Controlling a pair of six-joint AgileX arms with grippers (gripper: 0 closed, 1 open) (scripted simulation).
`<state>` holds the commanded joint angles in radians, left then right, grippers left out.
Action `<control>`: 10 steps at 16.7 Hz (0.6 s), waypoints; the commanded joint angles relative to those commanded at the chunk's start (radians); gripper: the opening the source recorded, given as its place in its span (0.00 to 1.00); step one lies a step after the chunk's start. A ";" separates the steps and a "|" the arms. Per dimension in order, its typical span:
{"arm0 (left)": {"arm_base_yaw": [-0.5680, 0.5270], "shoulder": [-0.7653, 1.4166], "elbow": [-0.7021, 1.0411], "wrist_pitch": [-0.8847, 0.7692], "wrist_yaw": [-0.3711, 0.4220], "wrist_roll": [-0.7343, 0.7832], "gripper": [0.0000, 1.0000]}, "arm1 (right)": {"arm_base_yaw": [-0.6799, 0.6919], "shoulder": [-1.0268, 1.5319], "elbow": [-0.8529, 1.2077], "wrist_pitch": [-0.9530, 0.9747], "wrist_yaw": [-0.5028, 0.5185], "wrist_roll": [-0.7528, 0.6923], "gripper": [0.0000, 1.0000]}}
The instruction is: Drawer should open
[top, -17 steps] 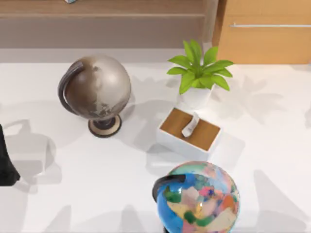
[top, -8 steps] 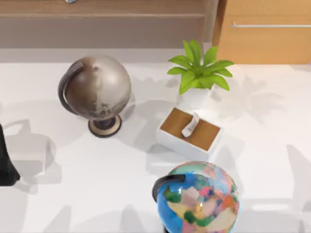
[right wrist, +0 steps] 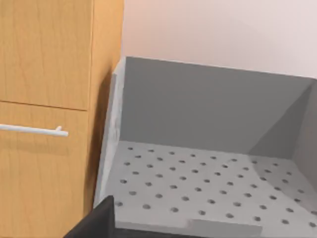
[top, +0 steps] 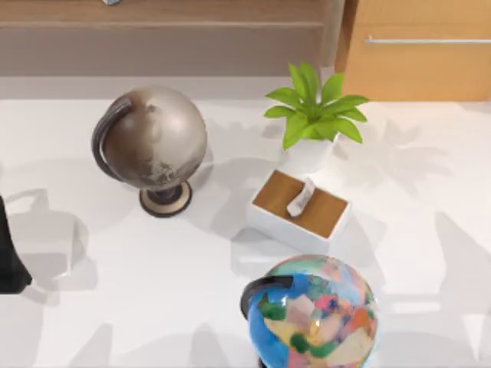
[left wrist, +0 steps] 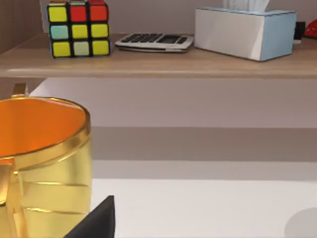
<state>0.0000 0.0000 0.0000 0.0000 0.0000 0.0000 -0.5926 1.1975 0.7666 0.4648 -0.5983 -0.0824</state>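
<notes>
Left gripper [top: 9,261] sits cut off at your table's [top: 430,230] left edge; you cannot tell its finger state. Your drawer [top: 418,69] looks closed, half cropped at the top right, its handle [top: 426,40] running off frame.

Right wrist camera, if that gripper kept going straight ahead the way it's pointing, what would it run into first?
Probably the grey perforated tray beside the drawer, not the handle, which sits off to one side. Depth is hard to judge.
</notes>
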 joint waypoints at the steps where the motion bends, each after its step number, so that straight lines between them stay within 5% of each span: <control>1: 0.000 0.000 0.000 0.000 0.000 0.000 1.00 | 0.026 0.030 0.008 0.028 0.023 -0.047 1.00; 10: 0.000 0.000 0.000 0.000 0.000 0.000 1.00 | 0.365 0.483 0.091 0.393 0.373 -0.694 1.00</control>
<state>0.0000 0.0000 0.0000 0.0000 0.0000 0.0000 -0.2275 1.6804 0.8578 0.8581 -0.2248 -0.7764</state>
